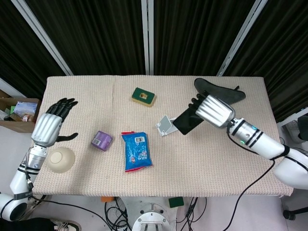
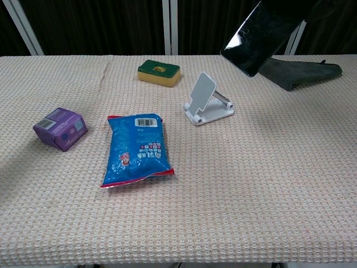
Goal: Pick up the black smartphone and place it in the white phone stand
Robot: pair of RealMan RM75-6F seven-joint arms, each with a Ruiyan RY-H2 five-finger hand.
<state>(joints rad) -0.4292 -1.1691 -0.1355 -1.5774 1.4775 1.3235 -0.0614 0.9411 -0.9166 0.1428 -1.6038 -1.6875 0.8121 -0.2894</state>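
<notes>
Black smartphone: glossy dark slab, tilted, lifted clear of the surface, just right of the white phone stand. Right hand grips it at its far-right end; the head view shows this, while the chest view shows only the phone's reflective face. Left hand, fingers spread, holds nothing at the surface's left edge, beside a cream bowl; bowl contents cannot be told.

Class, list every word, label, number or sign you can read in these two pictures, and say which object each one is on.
No text can be read here.
Blue snack packet: a barcode and printed panels, too small to read.
Purple cardboard box: a pale label with a barcode, blurred.
Green and yellow sponge: a pale mark on top, not legible.
Black smartphone: dark screen, showing nothing.
</notes>
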